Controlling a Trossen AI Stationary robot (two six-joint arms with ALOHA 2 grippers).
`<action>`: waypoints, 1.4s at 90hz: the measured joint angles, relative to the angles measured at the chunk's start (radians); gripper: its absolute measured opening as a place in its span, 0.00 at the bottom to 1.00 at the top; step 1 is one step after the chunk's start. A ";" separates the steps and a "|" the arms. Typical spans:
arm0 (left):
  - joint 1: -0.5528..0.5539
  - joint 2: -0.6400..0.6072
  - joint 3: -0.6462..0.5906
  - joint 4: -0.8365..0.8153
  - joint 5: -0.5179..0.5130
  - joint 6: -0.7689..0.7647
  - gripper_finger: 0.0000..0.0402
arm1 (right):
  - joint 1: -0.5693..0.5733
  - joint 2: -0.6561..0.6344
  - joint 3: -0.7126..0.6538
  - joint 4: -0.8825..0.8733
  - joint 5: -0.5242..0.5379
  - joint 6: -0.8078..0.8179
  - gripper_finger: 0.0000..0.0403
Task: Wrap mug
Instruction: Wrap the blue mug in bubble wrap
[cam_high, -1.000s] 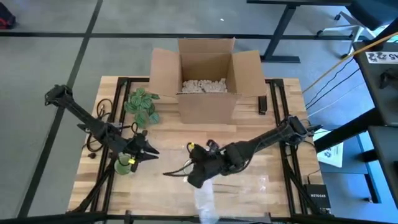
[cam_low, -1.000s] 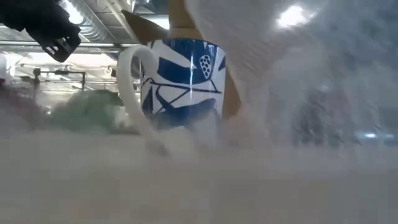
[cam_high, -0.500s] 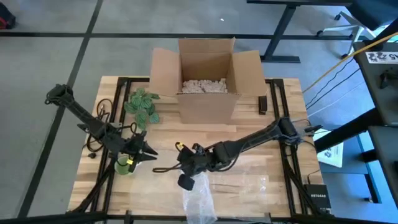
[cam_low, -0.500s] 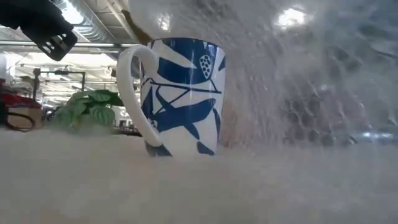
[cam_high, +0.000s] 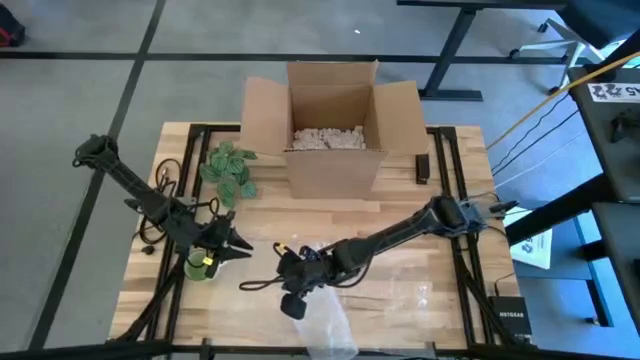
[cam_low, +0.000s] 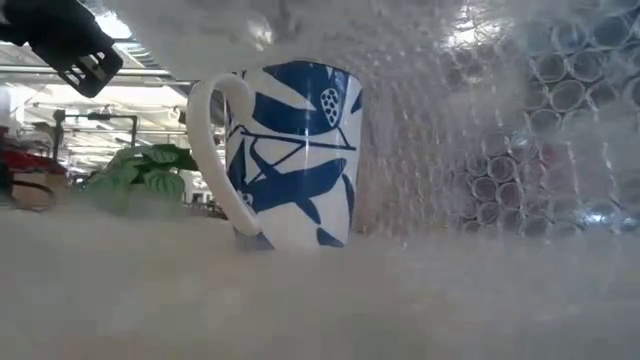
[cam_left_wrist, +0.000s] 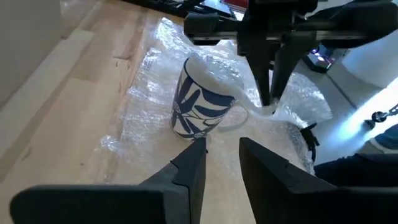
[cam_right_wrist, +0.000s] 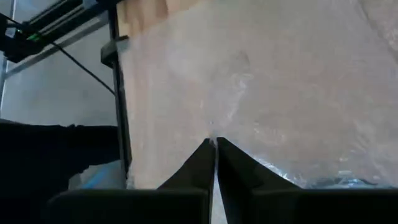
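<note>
The right end effector (cam_high: 291, 290), clenched on an edge of bubble wrap (cam_left_wrist: 205, 68), sits directly over the upright mug (cam_left_wrist: 198, 106), nearer than the released left end effector (cam_left_wrist: 219, 152) beside it. The mug, white with blue leaves, stands on wrap on the surface (cam_high: 250, 225), handle sideways.

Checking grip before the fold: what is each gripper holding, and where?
Right gripper pinches the bubble wrap by its edge; left gripper holds nothing.
</note>
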 joint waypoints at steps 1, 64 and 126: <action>0.000 0.000 0.000 0.000 0.000 0.000 0.20 | 0.000 0.000 0.000 0.005 0.002 -0.004 0.00; 0.000 0.000 -0.001 -0.024 -0.002 -0.019 0.20 | -0.013 -0.003 0.001 0.141 -0.001 -0.093 0.41; 0.000 0.001 -0.001 -0.029 -0.002 -0.013 0.20 | -0.053 -0.031 0.320 -0.547 0.104 -0.125 0.44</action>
